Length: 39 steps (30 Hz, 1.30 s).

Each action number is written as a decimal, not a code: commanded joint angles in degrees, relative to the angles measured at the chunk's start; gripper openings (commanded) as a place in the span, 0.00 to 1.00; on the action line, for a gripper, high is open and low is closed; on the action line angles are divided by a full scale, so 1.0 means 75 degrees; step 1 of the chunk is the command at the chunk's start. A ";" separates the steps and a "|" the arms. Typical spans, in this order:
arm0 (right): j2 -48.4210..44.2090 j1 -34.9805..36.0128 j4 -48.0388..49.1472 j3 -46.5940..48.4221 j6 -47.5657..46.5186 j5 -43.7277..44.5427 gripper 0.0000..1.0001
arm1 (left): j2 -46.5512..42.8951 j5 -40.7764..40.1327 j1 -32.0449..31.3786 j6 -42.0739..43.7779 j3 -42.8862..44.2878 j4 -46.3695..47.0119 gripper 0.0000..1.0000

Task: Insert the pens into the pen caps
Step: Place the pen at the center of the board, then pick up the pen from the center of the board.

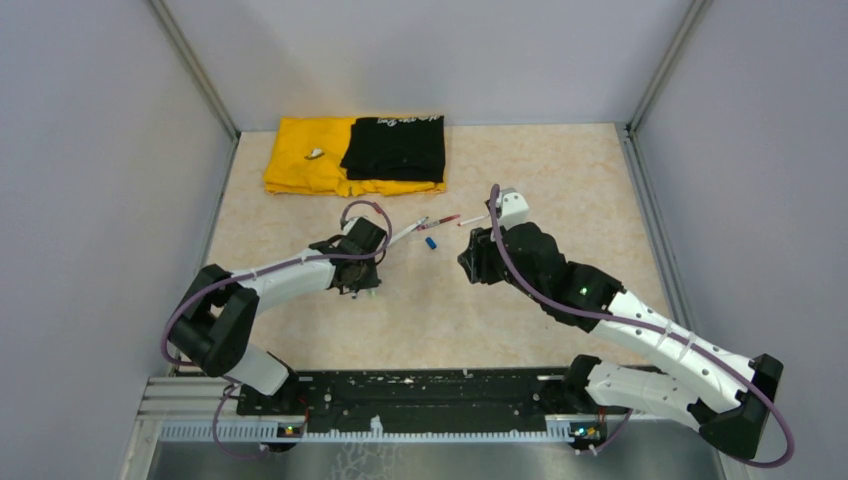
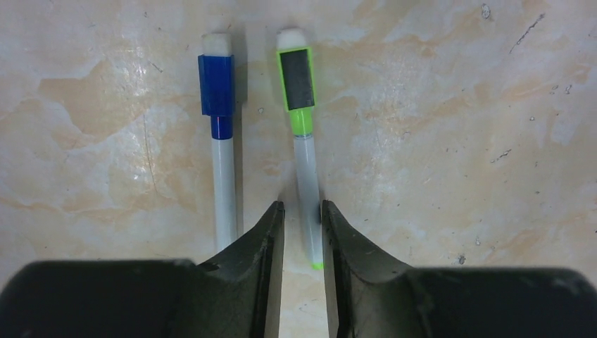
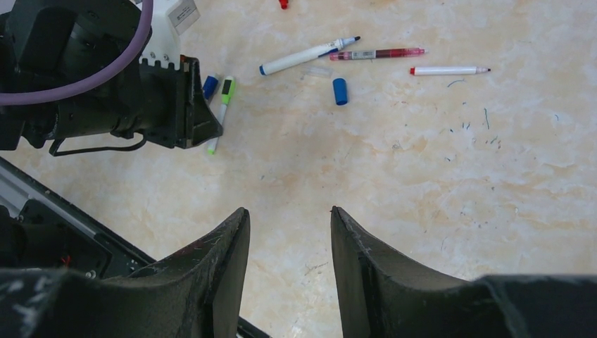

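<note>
Left pincer [image 2: 303, 215], narrowly apart, partly hides the green-capped pen [image 2: 304, 158] on the table [image 2: 457, 141], apparently ungripped. The spread, empty right pincer's [image 3: 290, 215] view shows three uncapped pens [image 3: 303, 58] and a blue cap [image 3: 340, 91].

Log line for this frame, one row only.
left hand: straddles capped green pen, grip unclear | right hand: open, empty | capped blue pen beside it | blue cap loose on table

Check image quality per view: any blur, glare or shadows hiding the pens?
Left wrist: sharp, blue-capped pen and green-capped pen crisp, thin soft shadows, no glare. Right wrist: loose blue cap and pens sharp, even light. Top external: evenly lit, pens too small for detail.
</note>
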 commanded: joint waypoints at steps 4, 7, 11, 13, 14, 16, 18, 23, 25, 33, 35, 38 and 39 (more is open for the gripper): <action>0.0037 0.0048 0.0133 0.0270 0.0010 -0.0153 0.45 | -0.0140 -0.0015 0.0071 0.0087 -0.0155 -0.0291 0.35; 0.0060 0.0050 0.0135 0.0370 0.0016 -0.0206 0.45 | -0.0387 -0.0038 0.0106 0.0164 0.0171 -0.0511 0.36; 0.0079 0.0045 0.0141 0.0481 0.0013 -0.0173 0.45 | -0.0979 -0.0197 0.0111 0.0419 0.1032 -0.0988 0.39; 0.0118 0.0045 0.0176 0.0488 0.0013 -0.0148 0.45 | -0.1358 -0.0345 0.0103 0.0675 0.1414 -0.0998 0.41; 0.0151 0.0045 0.0182 0.0491 0.0027 -0.0148 0.45 | -0.1547 -0.0404 0.0108 0.0811 0.1564 -0.0946 0.43; 0.0265 0.0034 0.0153 0.0526 0.0039 -0.0137 0.45 | -0.1883 -0.0304 0.0151 0.1234 0.1710 -0.0657 0.46; 0.0416 0.0033 0.0083 0.0625 0.0050 -0.0119 0.45 | -0.2132 -0.0076 0.0233 0.1585 0.1761 -0.0394 0.48; 0.0929 -0.0147 -0.0321 0.0954 0.0126 -0.0290 0.45 | -0.2187 0.1056 0.0627 0.2337 0.1621 0.0204 0.52; 0.1182 -0.0303 -0.0498 0.1054 0.0169 -0.0521 0.45 | -0.2066 0.1490 0.0725 0.2661 0.1657 0.0346 0.54; 0.1640 -0.0981 -0.0577 0.0901 0.0414 -0.1156 0.45 | -0.1109 0.2830 0.0994 0.3815 0.2250 0.0837 0.60; 0.1647 -0.1018 -0.0569 0.0854 0.0404 -0.1167 0.45 | -0.0596 0.3139 0.1130 0.3996 0.2552 0.0856 0.61; 0.1673 -0.1033 -0.0559 0.0787 0.0398 -0.1253 0.45 | 0.0325 0.3645 0.1272 0.4010 0.3203 0.0622 0.59; 0.1667 -0.1033 -0.0556 0.0742 0.0402 -0.1300 0.45 | 0.0644 0.3817 0.1274 0.4137 0.3330 0.0673 0.59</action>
